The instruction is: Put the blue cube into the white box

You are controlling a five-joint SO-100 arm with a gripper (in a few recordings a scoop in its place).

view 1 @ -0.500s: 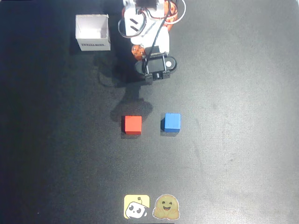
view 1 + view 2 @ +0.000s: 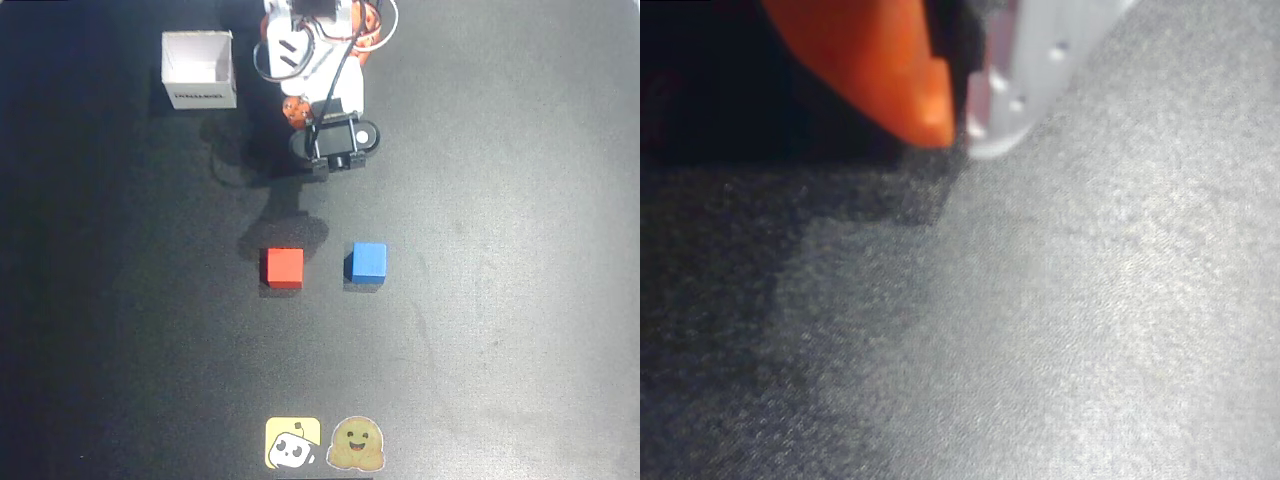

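Note:
In the overhead view the blue cube (image 2: 369, 261) rests on the dark table near the middle, with a red cube (image 2: 283, 267) just to its left. The white box (image 2: 199, 68) stands open at the top left, dark print on its near side. My gripper (image 2: 322, 163) hangs near the arm's base at the top centre, well above both cubes in the picture and right of the box. In the wrist view the gripper (image 2: 962, 128) has its orange finger (image 2: 890, 70) and white finger (image 2: 1040, 60) together at the tips, holding nothing, just over the bare mat.
The white and orange arm base (image 2: 315, 40) with its cables sits at the top edge. Two stickers (image 2: 325, 443) lie flat at the bottom centre. The dark mat (image 2: 500, 300) stretches wide to the right and left of the cubes.
The wrist has not moved. The cubes and the box have not moved.

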